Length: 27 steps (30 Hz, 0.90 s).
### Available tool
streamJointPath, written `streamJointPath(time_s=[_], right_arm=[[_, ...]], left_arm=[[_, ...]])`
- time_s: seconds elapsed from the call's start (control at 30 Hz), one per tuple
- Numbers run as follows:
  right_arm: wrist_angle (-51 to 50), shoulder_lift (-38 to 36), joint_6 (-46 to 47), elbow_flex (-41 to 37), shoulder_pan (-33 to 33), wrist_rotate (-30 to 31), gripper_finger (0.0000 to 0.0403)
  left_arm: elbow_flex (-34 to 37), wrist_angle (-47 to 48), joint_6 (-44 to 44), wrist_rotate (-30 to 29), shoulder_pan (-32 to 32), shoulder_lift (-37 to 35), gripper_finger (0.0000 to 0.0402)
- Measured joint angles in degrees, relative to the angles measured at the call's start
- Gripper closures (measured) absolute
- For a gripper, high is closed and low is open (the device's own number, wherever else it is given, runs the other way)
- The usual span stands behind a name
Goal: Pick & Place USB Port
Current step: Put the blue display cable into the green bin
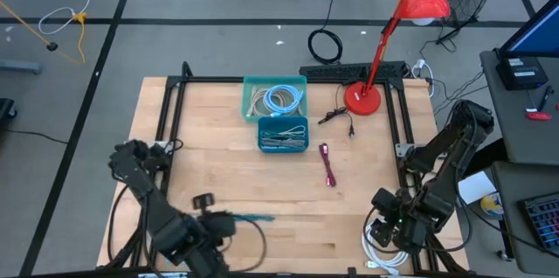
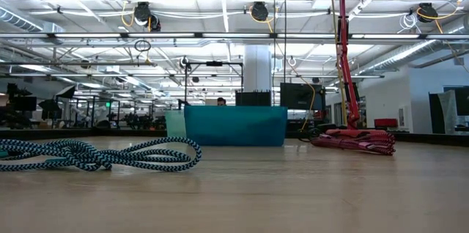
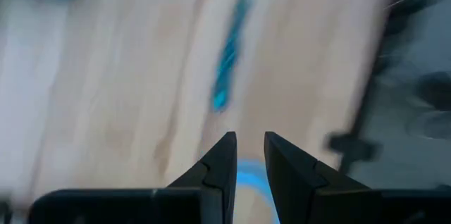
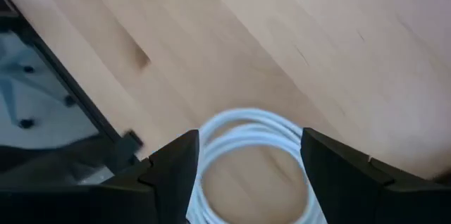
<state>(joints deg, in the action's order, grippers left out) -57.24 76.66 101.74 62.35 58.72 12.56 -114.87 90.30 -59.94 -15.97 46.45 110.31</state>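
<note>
At the near edge of the wooden table (image 1: 218, 173), on the right, the right gripper (image 4: 248, 155) hangs low over a white coiled cable (image 4: 246, 129); its jaws stand wide, one on each side of the coil, and they do not close on it. At the near left, the left gripper (image 3: 249, 155) has narrow jaws with only a small gap, and a blue cable (image 1: 249, 218) lies just in front of them; I cannot tell if it is held. In the low view this cable (image 2: 102, 154) shows a blue and black braid. Farther, near the middle, lies a magenta cable (image 1: 327, 166). Beyond it stand two teal bins (image 1: 279, 114) with cables inside, and a red desk lamp (image 1: 362, 99) to their right. No writing or brand can be read.
</note>
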Motion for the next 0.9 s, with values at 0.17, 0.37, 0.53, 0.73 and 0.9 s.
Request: streamJointPath(time_s=[0.17, 0.37, 0.53, 0.73, 0.9], right_arm=[[1.29, 0.00, -0.29, 0.00, -0.63, 5.65, 0.0165], [1.95, 0.00, -2.63, 0.00, -3.14, 9.28, 0.0165], [4.47, 0.00, -6.40, 0.00, -5.97, 11.75, 0.0165], [9.24, 0.00, -12.09, 0.00, -9.67, 14.55, 0.0165], [14.21, 0.00, -16.37, 0.00, -12.22, 17.72, 0.0165]], left_arm=[[16.91, -3.35, -16.95, 0.84, 3.79, -7.60, 0.0325], [37.59, -18.79, -32.43, 1.53, 8.96, -18.05, 0.0325], [49.30, -25.26, -35.40, 5.45, 14.50, -20.87, 0.0325], [57.06, -25.88, -35.42, 6.74, 18.34, -20.80, 0.0296], [63.49, -31.48, -36.25, 9.38, 17.78, -20.80, 0.0244]])
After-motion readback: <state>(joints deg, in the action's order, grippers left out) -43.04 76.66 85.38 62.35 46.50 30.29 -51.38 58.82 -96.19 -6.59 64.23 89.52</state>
